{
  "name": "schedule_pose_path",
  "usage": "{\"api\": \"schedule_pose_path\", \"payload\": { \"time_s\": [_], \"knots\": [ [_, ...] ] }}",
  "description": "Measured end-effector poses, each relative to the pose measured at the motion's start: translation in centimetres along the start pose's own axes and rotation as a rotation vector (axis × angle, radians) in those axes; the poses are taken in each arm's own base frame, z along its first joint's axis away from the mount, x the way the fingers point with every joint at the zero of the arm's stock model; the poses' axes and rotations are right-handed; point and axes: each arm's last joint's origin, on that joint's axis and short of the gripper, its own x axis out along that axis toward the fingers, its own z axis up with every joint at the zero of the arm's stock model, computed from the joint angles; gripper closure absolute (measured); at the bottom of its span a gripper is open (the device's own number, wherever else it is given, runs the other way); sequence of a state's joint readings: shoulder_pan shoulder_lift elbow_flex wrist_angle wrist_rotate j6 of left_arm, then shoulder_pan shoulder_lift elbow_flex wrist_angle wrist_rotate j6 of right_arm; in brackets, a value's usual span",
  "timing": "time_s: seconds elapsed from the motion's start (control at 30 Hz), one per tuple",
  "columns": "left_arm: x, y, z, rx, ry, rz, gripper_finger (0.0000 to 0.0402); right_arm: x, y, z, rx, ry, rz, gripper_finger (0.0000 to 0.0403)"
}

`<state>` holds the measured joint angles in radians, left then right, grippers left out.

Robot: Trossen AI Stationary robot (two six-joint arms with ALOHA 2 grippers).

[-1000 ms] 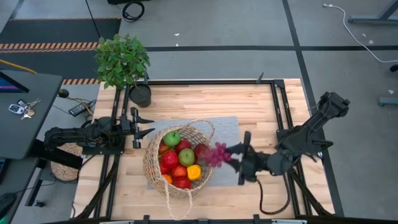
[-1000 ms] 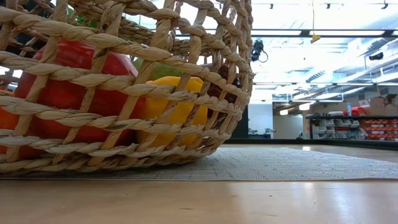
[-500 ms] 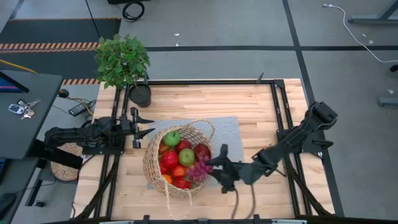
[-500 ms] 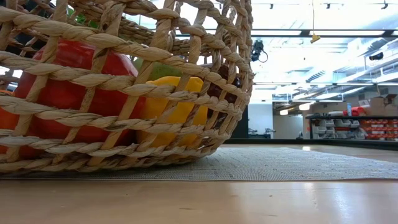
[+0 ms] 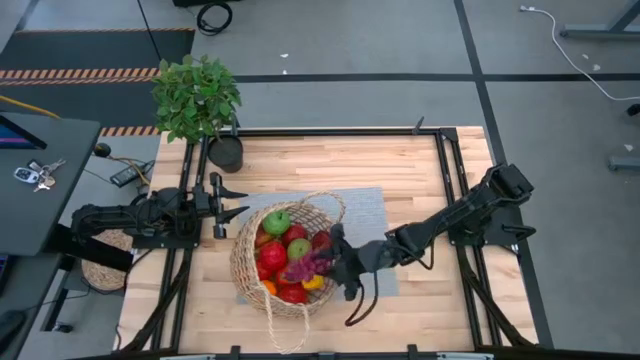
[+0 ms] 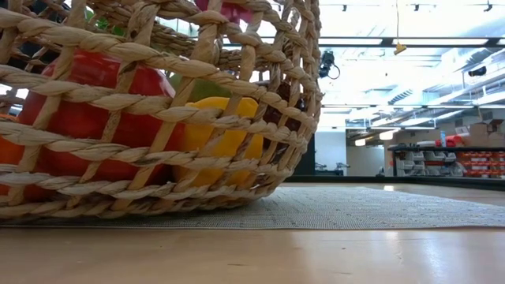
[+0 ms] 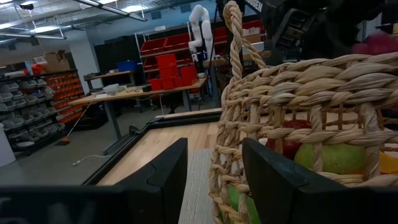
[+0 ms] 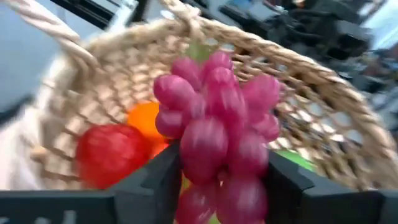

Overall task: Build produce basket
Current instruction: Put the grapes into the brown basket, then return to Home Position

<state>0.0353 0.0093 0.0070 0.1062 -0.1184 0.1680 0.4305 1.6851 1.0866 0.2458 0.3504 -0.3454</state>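
The tan wicker basket [image 5: 285, 262] stands on a grey mat [image 5: 365, 215] and holds red apples [image 5: 273, 256], green apples [image 5: 277, 222], an orange and peppers [image 6: 225, 134]. My right gripper [image 5: 328, 262] reaches over the basket's right rim, shut on a bunch of purple grapes [image 5: 305, 266], which also shows in the right wrist view [image 8: 217, 137]. My left gripper [image 5: 228, 200] waits open just outside the basket's far left rim [image 7: 249, 124]. My right gripper pinches the grape bunch's near end [image 8: 211, 186] between its two fingers [image 8: 155, 180]. The fingers come from the table's right, slanting a little down. The bunch sticks out ahead of the fingers over the fruit in the basket; its top shows above the rim [image 6: 229, 8].
A leafy potted plant [image 5: 197, 95] in a black pot [image 5: 226, 153] stands at the table's far left corner. Black frame rails [image 5: 450, 170] run along the table's sides. Bare wood lies far and right of the mat.
My right gripper has carried the grapes toward the table's left, from beside the basket's right rim to over the fruit inside it, the arm stretching out. It stays shut on the bunch. The basket and my left gripper have kept still.
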Motion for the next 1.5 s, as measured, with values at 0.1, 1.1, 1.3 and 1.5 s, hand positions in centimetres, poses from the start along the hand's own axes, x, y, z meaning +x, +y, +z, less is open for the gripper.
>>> {"api": "schedule_pose_path", "payload": {
  "time_s": [0.1, 1.1, 1.3, 1.5],
  "knots": [
    [0.0, 0.0, 0.0, 0.0, 0.0, 0.0, 0.0241, 0.1, -0.4, -0.2, 0.045, 0.005, 0.027, 0.0183],
    [0.0, 0.0, 0.0, 0.0, 0.0, 0.0, 0.0241, -20.7, -1.4, -9.9, 0.364, -0.481, 0.084, 0.0149],
    [0.0, 0.0, 0.0, 0.0, 0.0, 0.0, 0.0241, -21.9, -1.0, -13.4, 0.402, -0.569, 0.117, 0.0168],
    [0.0, 0.0, 0.0, 0.0, 0.0, 0.0, 0.0241, -22.3, -0.6, -15.3, 0.505, -0.598, 0.147, 0.0172]
  ]
}}
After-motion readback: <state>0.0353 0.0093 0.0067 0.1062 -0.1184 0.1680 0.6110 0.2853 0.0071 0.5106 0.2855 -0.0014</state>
